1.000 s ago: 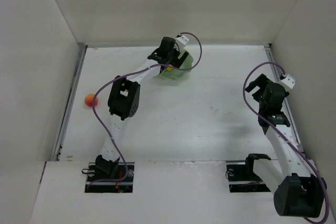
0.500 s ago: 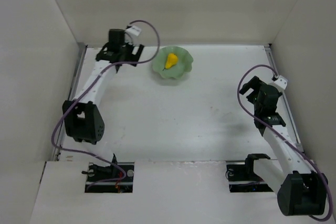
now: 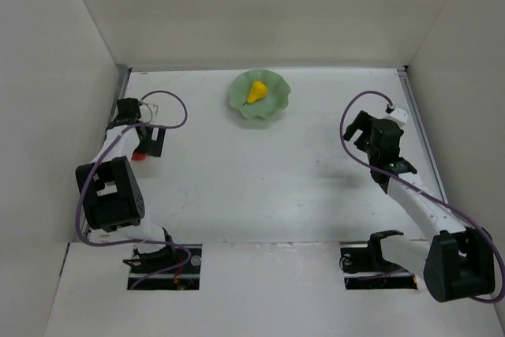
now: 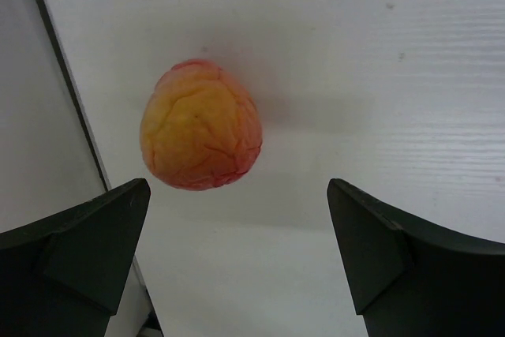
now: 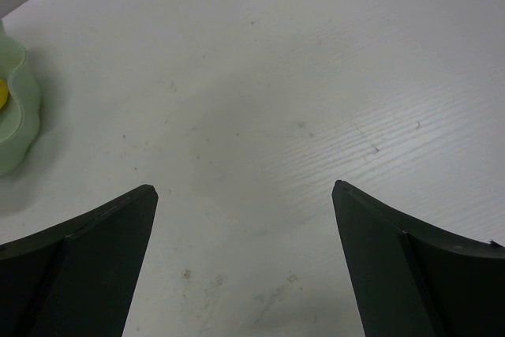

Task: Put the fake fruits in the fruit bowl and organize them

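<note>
Well, my open left gripper (image 4: 237, 195) hung off-centre over the peach (image 4: 201, 125) by the left wall (image 4: 31, 116); closing could've rolled it.

A white, faintly wood-grained tabletop (image 3: 260, 179) carries two things directly on its surface. A pale mint-green fruit bowl (image 3: 278, 102) with a scalloped rim sits near the far edge, a little left of centre. A round orange-red peach (image 4: 201, 125) lies well apart from it, close to the left edge and beside the dark strip (image 4: 59, 69) along that side. Small dark specks (image 5: 187, 274) mark the bare right side.
</note>
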Robot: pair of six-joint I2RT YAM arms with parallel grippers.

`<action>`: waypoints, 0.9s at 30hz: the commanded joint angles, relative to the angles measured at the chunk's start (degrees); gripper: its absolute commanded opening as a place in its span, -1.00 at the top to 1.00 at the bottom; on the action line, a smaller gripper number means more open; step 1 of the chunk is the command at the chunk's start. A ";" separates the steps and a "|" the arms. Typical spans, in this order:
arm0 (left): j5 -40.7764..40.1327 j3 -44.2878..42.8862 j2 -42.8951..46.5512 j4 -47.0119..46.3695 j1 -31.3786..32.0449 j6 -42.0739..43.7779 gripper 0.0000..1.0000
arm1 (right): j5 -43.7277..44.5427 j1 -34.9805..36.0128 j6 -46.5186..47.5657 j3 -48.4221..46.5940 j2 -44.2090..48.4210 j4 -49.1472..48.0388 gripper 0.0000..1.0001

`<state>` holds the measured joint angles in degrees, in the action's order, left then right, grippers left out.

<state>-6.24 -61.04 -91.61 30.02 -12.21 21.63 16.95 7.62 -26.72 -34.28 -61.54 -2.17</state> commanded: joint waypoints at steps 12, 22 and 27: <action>0.88 -1.01 -5.85 -9.98 -3.04 -0.62 -1.00 | 0.89 2.09 2.11 -7.11 -2.18 -3.10 -1.00; 0.88 -3.56 -8.93 -10.51 -1.73 -0.36 -0.32 | 0.98 2.09 2.29 -6.24 -1.57 -3.01 -1.00; 0.36 -5.23 -9.02 -9.20 -0.15 -0.10 0.18 | 0.98 1.74 2.29 -5.62 -1.39 -3.01 -1.00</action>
<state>-5.80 -63.18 -101.03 21.39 -13.30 21.26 16.99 9.10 -25.21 -38.96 -63.90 -2.22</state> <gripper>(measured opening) 0.591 0.999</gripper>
